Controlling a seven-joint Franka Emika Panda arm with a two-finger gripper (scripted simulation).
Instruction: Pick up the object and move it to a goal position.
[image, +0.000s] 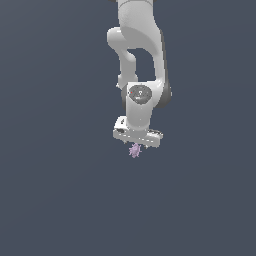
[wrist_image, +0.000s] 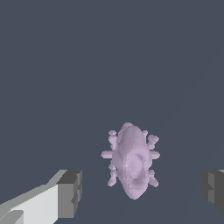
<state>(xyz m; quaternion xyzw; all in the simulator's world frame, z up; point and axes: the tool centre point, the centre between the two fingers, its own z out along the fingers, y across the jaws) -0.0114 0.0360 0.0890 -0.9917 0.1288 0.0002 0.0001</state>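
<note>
The object (wrist_image: 131, 159) is a tiny pale lilac lumpy thing with short spiky protrusions, like a bug. In the wrist view it lies on the dark grey floor between my two fingers, with a clear gap on each side. One dark finger pad (wrist_image: 70, 192) and the other (wrist_image: 213, 189) stand wide apart, touching nothing. In the exterior view the object (image: 135, 150) shows just under the white hand. My gripper (image: 136, 144) is directly above it, pointing down, open and empty.
The floor (image: 55, 200) is a plain dark grey surface all round. The white arm (image: 137, 45) rises from the hand toward the top of the exterior view. No other objects show.
</note>
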